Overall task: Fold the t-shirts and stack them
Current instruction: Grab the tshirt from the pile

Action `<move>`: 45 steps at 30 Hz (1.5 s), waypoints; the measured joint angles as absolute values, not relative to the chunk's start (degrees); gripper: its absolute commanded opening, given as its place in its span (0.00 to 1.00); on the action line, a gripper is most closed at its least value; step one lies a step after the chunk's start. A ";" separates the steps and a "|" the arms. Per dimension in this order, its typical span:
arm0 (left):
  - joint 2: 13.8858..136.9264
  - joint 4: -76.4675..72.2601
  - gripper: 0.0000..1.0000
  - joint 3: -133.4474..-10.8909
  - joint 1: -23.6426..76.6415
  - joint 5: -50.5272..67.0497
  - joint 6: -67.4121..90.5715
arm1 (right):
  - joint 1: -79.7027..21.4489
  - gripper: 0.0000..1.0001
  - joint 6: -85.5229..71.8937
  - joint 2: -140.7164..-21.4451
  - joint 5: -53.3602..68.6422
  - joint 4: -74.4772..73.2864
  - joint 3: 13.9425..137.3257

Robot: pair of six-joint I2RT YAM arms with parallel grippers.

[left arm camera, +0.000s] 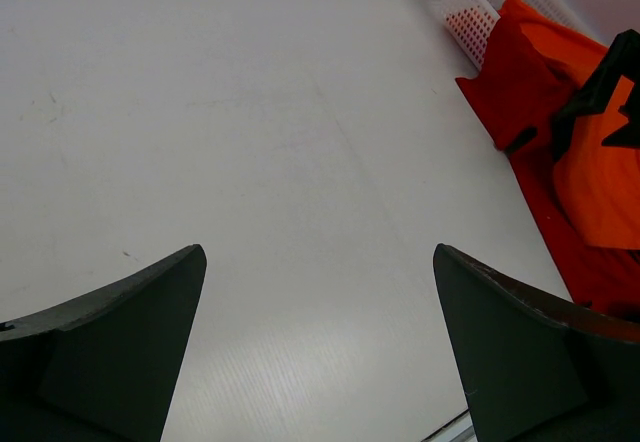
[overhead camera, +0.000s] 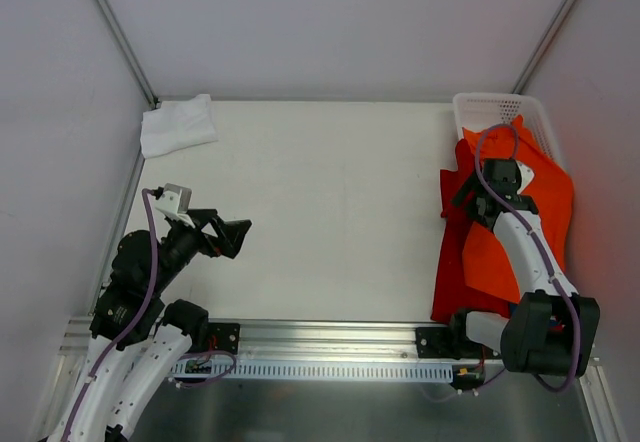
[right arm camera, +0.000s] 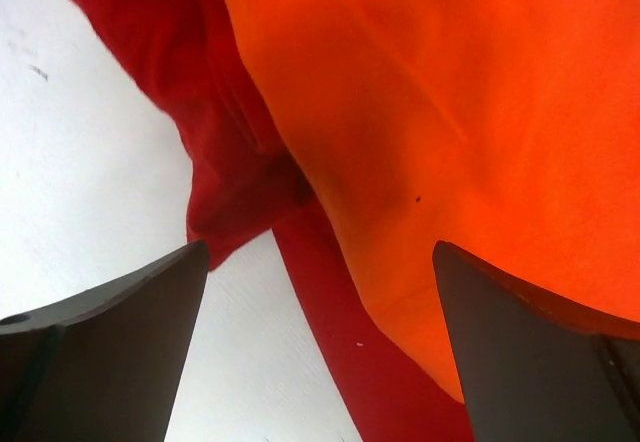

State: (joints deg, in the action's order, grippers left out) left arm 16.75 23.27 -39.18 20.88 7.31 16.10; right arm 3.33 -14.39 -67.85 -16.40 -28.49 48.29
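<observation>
A folded white t-shirt (overhead camera: 178, 125) lies at the table's far left corner. On the right side a red t-shirt (overhead camera: 455, 262) is spread out with a bright orange t-shirt (overhead camera: 548, 197) crumpled on top of it. My right gripper (overhead camera: 492, 200) hovers open over their left part. In its wrist view the gripper (right arm camera: 320, 347) holds nothing, with the red t-shirt (right arm camera: 240, 162) and orange t-shirt (right arm camera: 460, 112) beneath it. My left gripper (overhead camera: 232, 234) stands open and empty over bare table at the near left. Its wrist view, with the gripper (left arm camera: 320, 347) at the bottom, shows the red t-shirt (left arm camera: 520, 87) and orange t-shirt (left arm camera: 600, 177) far right.
A white perforated basket (overhead camera: 492, 112) stands at the far right corner, partly under the orange cloth, and shows in the left wrist view as the basket (left arm camera: 478, 2). The table (overhead camera: 330, 202) is white. Grey walls close the sides, and a metal rail (overhead camera: 330, 337) runs along the near edge.
</observation>
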 measured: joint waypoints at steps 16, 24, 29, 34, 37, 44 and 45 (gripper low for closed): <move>16.36 23.27 0.99 -39.18 20.88 7.35 15.99 | 6.22 0.93 -13.91 -70.02 -25.54 -27.38 48.95; 15.99 23.27 0.99 -39.18 20.88 7.53 15.99 | 6.46 0.54 -13.63 -70.32 -25.71 -26.17 48.16; 15.79 23.27 0.99 -39.18 20.88 7.55 16.01 | 6.50 0.25 -13.28 -72.62 -24.16 -25.17 47.53; 15.77 23.27 0.99 -39.18 20.88 7.68 16.01 | 6.50 0.00 -12.86 -73.80 -22.81 -24.58 47.44; 15.79 23.27 0.99 -39.18 20.88 8.08 16.01 | 6.50 0.00 -12.93 -73.80 -22.06 -24.58 47.44; 16.49 23.27 0.99 -39.18 20.88 8.80 16.01 | -0.08 0.01 -13.02 -70.87 -21.87 -29.15 50.96; 16.58 23.27 0.99 -39.18 20.88 8.80 16.01 | -3.14 0.00 -13.10 -70.39 -22.33 -31.07 53.52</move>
State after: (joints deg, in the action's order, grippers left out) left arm 16.58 23.27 -39.18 20.88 8.80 16.01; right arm -3.14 -13.10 -70.39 -22.33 -31.07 53.52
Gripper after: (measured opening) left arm 0.990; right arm 0.018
